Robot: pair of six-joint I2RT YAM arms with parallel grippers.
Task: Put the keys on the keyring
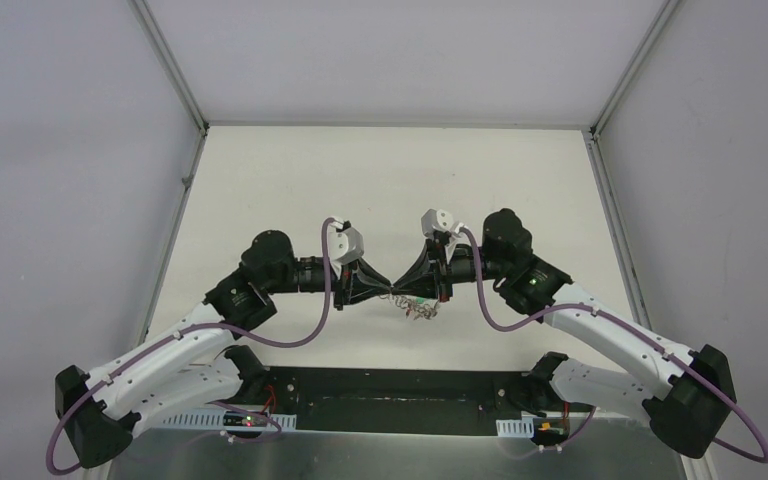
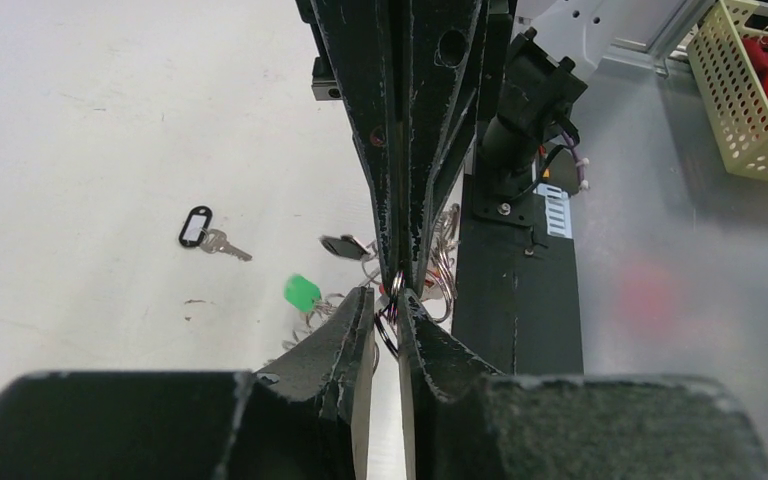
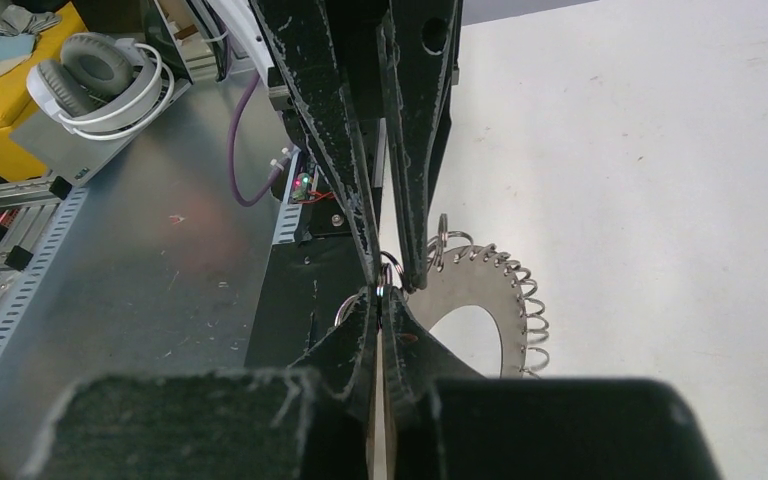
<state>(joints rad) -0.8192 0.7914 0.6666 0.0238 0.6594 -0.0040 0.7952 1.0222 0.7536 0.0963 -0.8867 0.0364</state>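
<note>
Both grippers meet tip to tip above the table's near middle. The keyring (image 3: 480, 292), a flat grey disc edged with silver loops, hangs tilted below them (image 1: 420, 310). My right gripper (image 3: 380, 296) is shut on a small metal loop at the ring's edge. My left gripper (image 2: 388, 302) has its jaws a narrow gap apart, with a small dark split ring between the tips. The black-tagged key (image 2: 200, 230) lies alone on the table to the left. The green tag (image 2: 302, 292) shows blurred beside the left finger, next to some loops. I cannot tell what it hangs on.
A second dark tag (image 2: 344, 245) and a bit of red show by the fingertips. The black base plate (image 2: 516, 300) lies along the near edge. A cream basket (image 2: 735, 110) and grey headphones (image 3: 95, 75) sit off the table. White walls enclose the table.
</note>
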